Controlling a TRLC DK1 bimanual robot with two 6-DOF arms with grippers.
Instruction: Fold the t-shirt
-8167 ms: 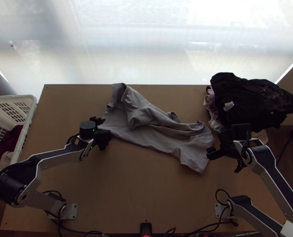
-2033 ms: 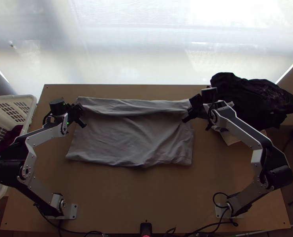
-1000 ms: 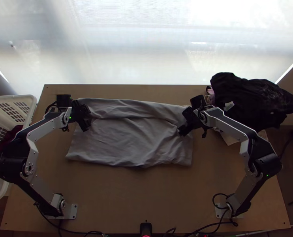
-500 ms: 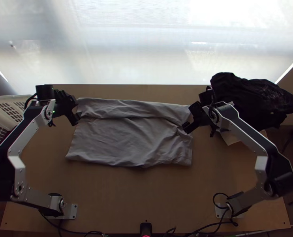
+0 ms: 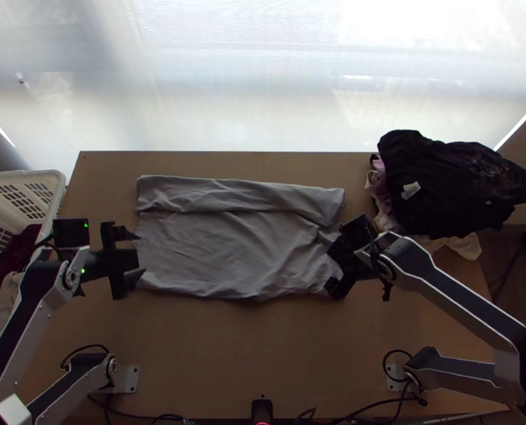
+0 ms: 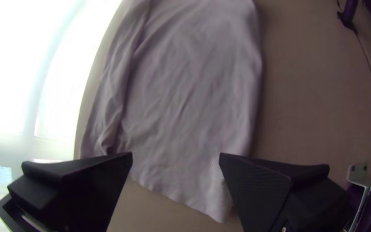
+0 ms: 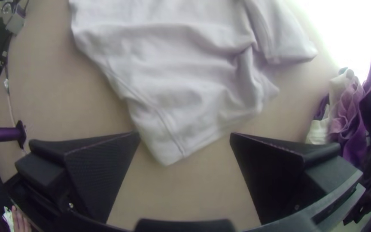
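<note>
The left gripper (image 5: pixel 137 256) is standing wide open at the shirt's left end, and the right gripper (image 5: pixel 336 263) is standing open at the opposite end, with neither pinching cloth. The two are facing each other, so the grey t-shirt (image 5: pixel 227 248) is lying between them on the table (image 5: pixel 263 354), its long axis running from one hand to the other. The near left corner (image 6: pixel 221 210) is showing between the left one's fingers, close to one of them; the near right corner (image 7: pixel 165 150) is poking between the right one's fingers. Each hand is therefore nearer its own corner, and both are probably lining up for the near long edge. Farther out, a folded strip (image 5: pixel 242 195) is running along the far edge. The coming fold likely calls for carrying the near edge toward that strip, both arms working together.
</note>
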